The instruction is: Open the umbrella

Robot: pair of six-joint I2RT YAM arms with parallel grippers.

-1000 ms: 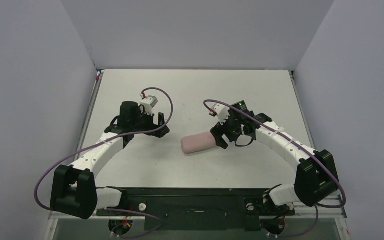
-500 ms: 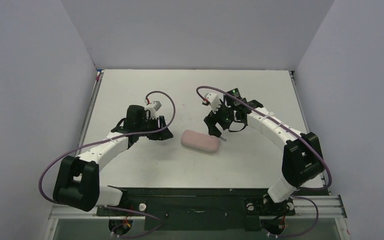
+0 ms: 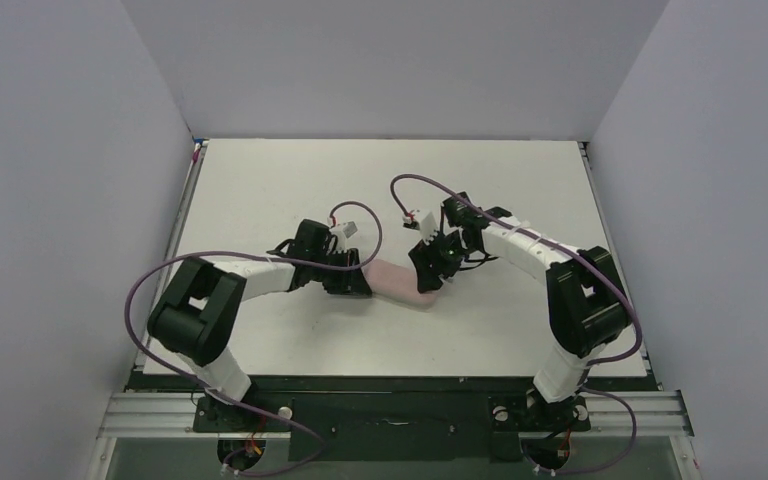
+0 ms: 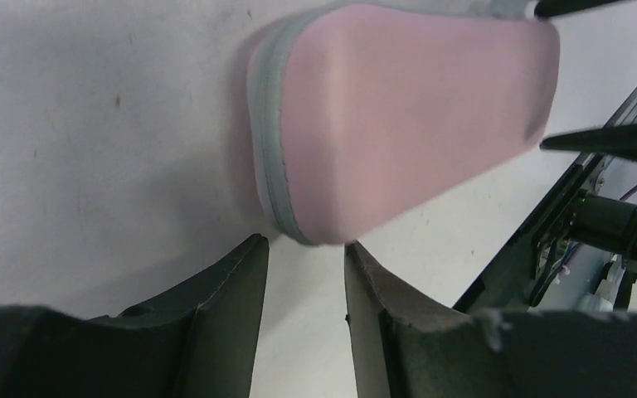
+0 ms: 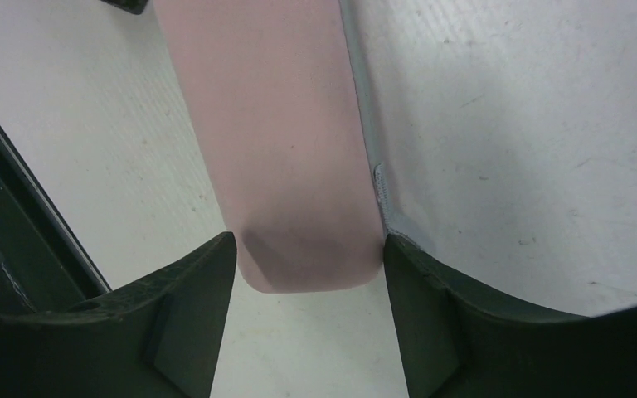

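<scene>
1. Right gripper: fingers spread, straddling one end of the single pink zipped case.
2. Left gripper: fingers slightly apart, tips just short of the case's other end.
3. Umbrella cannot be seen; the case lies mid-way across the table.
4. Half a second ago, both grippers stood clear of the case.

We are looking down past the right gripper, whose two black fingers are standing wide apart; the rounded end of the pink case is lying between them on the white table, its sides reaching both fingertips, though we are not seeing whether they are pressing. A grey seam is running along the case's right edge; a black rail is crossing the left side.
</scene>
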